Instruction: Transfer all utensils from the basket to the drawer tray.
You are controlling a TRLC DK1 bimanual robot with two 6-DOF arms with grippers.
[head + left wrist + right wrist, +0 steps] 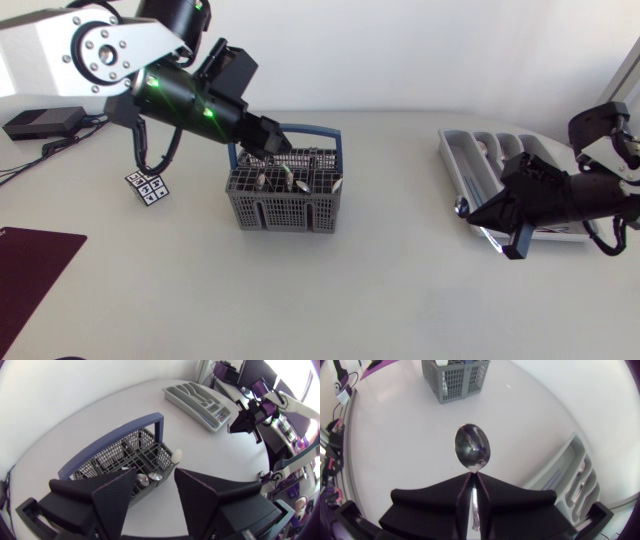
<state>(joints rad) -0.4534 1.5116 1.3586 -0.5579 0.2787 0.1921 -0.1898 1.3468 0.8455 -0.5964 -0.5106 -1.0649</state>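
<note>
Clamping a shiny metal spoon [472, 452] by its handle, the right gripper [474, 476] hangs at the left edge of the grey plastic drawer tray [447, 145], while the left gripper [155, 477], spread wide and empty, hovers over the grey mesh basket [285, 205], where several utensils [285, 178] await transfer.

The spoon [472, 452] is glossy metal, the mesh basket [285, 210] matt grey plastic, the drawer tray [470, 160] smooth plastic.

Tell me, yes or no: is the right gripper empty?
No. The right gripper is shut on a spoon, whose bowl sticks out ahead of it.
</note>
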